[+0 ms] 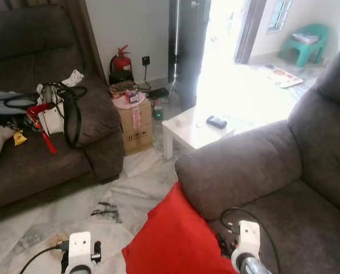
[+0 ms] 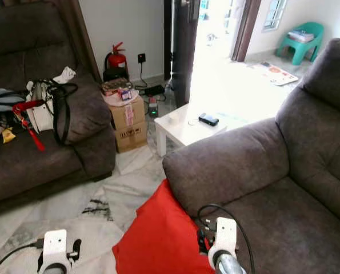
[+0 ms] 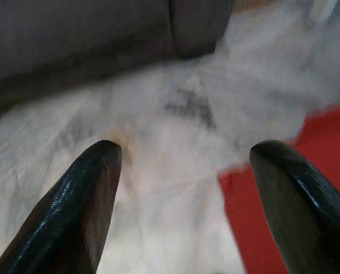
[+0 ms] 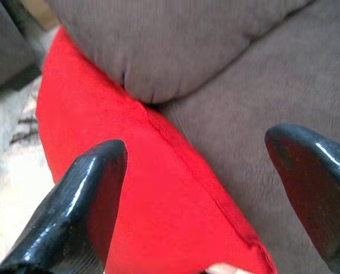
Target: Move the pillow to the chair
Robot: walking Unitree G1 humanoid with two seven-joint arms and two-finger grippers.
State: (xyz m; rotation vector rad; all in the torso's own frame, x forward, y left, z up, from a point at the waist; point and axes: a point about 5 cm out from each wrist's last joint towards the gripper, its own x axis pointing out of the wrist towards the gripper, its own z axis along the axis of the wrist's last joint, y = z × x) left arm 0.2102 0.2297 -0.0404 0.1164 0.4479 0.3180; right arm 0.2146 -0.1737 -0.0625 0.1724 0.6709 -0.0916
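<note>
Leaning against the front edge of the grey chair, beside its armrest: red pillow. Right claw spread wide over the pillow's seam and the seat (gripping nothing). Left claw likewise wide open above the marble floor, pillow corner just beside one finger.

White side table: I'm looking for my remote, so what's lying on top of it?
On the white side table lies one small dark device, possibly a remote. Glare washes out its far edge.
</note>
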